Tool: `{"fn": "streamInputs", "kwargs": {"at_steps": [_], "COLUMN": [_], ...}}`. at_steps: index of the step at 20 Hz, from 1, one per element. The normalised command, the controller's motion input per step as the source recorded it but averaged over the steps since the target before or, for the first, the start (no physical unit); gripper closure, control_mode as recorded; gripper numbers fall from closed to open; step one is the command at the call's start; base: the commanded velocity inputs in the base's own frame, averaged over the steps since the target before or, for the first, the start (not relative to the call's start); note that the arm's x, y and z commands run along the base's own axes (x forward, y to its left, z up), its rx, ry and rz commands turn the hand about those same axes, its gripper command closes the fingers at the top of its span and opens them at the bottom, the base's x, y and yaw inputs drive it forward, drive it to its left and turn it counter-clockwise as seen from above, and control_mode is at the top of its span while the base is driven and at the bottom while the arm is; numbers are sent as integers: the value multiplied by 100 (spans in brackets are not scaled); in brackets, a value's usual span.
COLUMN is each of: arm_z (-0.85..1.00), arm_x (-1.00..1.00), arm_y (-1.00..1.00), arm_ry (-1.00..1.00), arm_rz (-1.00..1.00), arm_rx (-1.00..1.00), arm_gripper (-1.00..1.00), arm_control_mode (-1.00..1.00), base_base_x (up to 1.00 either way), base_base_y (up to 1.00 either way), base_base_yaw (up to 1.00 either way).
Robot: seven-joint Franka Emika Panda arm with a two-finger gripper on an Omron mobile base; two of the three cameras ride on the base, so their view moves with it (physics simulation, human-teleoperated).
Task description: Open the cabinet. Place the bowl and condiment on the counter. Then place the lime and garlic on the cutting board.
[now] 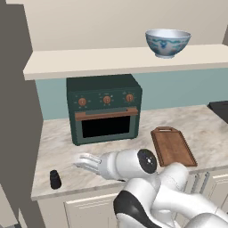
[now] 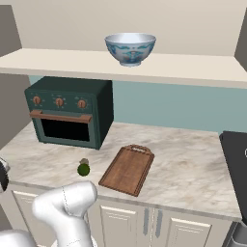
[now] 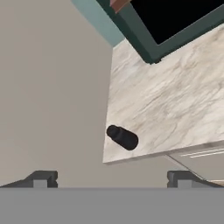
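End effector (image 3: 111, 179) (wide open) to the right of condiment (image 3: 122, 137)

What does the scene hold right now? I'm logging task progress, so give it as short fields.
bowl: upright on the open cabinet shelf
condiment: standing on the counter, near its front left corner
lime: on the counter, left of the cutting board
cutting board: nothing on it
gripper: open, holding nothing, condiment ahead of it
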Motion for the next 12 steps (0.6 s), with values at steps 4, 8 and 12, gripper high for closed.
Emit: {"fn": "streamInputs", "kwargs": {"at_steps": [4,8,12], "arm_z": [86,73,87], "arm_x": [-23,-29,-38], "arm_y": [-24,-20,-28], "arm_ry": [-2,-1,0], "arm_rz": [-20,-34,-31], "arm_rx": [1,0,0], "arm_gripper": [-100,-100,-100], "arm_control_mode": [-100,-100,-100], "base_base_x": [0,0,0], "base_base_y": [0,0,0], "base_base_yaw": [0,0,0]}}
